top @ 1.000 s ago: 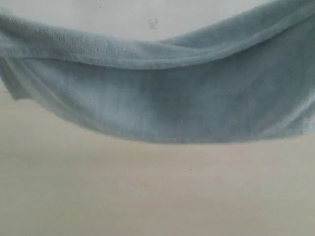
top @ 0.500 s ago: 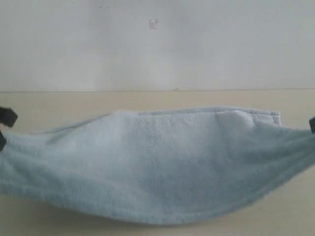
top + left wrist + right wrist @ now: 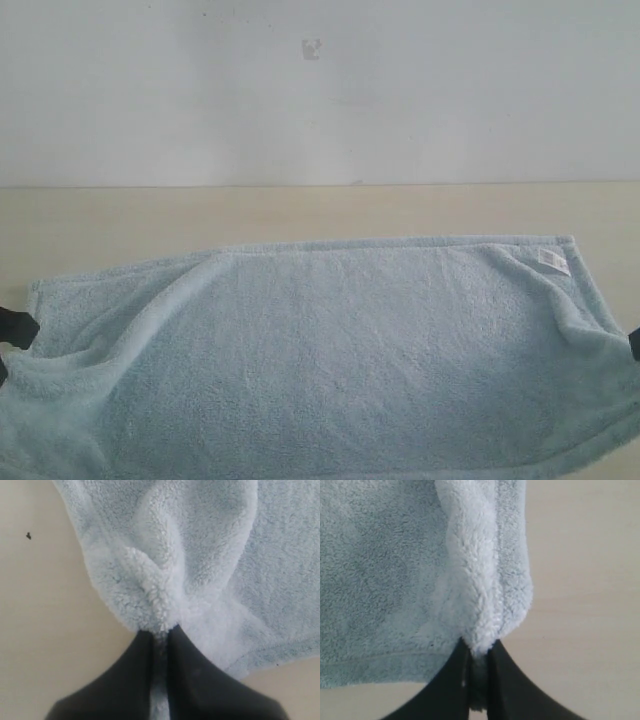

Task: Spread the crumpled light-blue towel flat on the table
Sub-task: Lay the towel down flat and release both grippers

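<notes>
The light-blue towel (image 3: 340, 350) lies spread wide across the beige table (image 3: 300, 210), its white tag (image 3: 551, 260) near the far right corner. The near corners bunch upward toward the grippers. My left gripper (image 3: 8, 340) shows as a black tip at the left edge; in the left wrist view it (image 3: 160, 632) is shut on a pinched fold of towel (image 3: 165, 580). My right gripper (image 3: 634, 345) barely shows at the right edge; in the right wrist view it (image 3: 479, 652) is shut on the towel's edge fold (image 3: 480, 595).
A white-grey wall (image 3: 320, 90) rises behind the table's far edge. Bare table shows beyond the towel's far hem and beside each pinched corner (image 3: 585, 605). A small dark speck (image 3: 28, 536) sits on the table near the left corner.
The towel hung high in the air a second ago, sagged lower half a second ago, and now rests spread on the table. Both grippers came down with it, still holding.
</notes>
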Robot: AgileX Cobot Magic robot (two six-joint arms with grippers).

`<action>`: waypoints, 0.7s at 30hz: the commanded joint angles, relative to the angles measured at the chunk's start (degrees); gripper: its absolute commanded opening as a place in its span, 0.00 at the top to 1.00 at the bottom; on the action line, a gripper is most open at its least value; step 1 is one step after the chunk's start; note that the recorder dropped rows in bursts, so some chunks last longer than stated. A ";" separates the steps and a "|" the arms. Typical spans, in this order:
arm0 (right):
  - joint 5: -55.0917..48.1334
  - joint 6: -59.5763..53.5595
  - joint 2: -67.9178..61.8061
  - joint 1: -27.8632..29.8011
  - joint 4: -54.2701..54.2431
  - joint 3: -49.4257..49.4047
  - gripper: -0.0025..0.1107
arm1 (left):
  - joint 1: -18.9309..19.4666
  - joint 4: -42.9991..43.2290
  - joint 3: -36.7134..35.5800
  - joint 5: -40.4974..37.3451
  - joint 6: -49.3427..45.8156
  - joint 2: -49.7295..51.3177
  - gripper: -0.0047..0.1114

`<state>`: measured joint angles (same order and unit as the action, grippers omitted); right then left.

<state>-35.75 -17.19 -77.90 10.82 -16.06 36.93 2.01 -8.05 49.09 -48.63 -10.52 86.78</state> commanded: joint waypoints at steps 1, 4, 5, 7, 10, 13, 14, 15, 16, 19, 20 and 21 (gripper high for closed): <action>1.64 6.87 0.06 0.00 5.46 -0.22 0.95 | 0.09 2.67 -0.12 -0.86 0.59 -0.24 0.92; 1.51 9.34 -0.07 0.00 6.51 -0.22 0.82 | 0.09 3.10 -0.12 -1.45 0.43 -0.24 0.83; 1.53 9.34 -0.07 0.00 6.51 -0.22 0.76 | 0.09 3.10 -0.12 -1.34 0.43 -0.24 0.77; 1.63 9.45 -0.07 0.00 6.51 -0.22 0.63 | 0.09 3.24 -0.51 -1.48 0.20 -0.24 0.65; 2.96 9.77 -0.07 0.00 6.51 -0.22 0.51 | 0.09 4.02 -1.61 -2.05 0.95 -0.20 0.44; 4.26 10.40 -0.07 0.00 6.51 -0.22 0.48 | 0.09 4.02 -2.15 -0.16 1.51 -0.20 0.27; 4.66 10.73 -0.07 0.00 6.51 -0.22 0.48 | 0.09 4.02 -2.00 1.02 1.51 -0.20 0.26; 5.31 10.83 0.05 0.00 6.26 -0.22 0.48 | 0.09 4.02 -1.44 2.24 1.51 -0.30 0.26; 6.18 11.10 0.05 0.00 5.96 -0.22 0.48 | 0.09 4.02 -0.85 3.18 1.58 -0.41 0.27; 8.61 11.45 0.05 0.00 4.13 0.45 0.48 | 0.09 4.79 2.08 6.58 3.00 -1.52 0.44; 9.84 11.71 0.05 0.00 3.65 0.91 0.48 | 0.09 5.35 2.96 8.18 3.00 -2.16 0.54; 11.40 11.96 0.05 0.00 3.12 1.27 0.48 | 0.09 6.05 3.70 9.89 3.00 -2.81 0.65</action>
<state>-28.09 -5.90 -78.14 10.82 -11.44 37.13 2.01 -3.35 50.78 -42.72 -8.52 85.85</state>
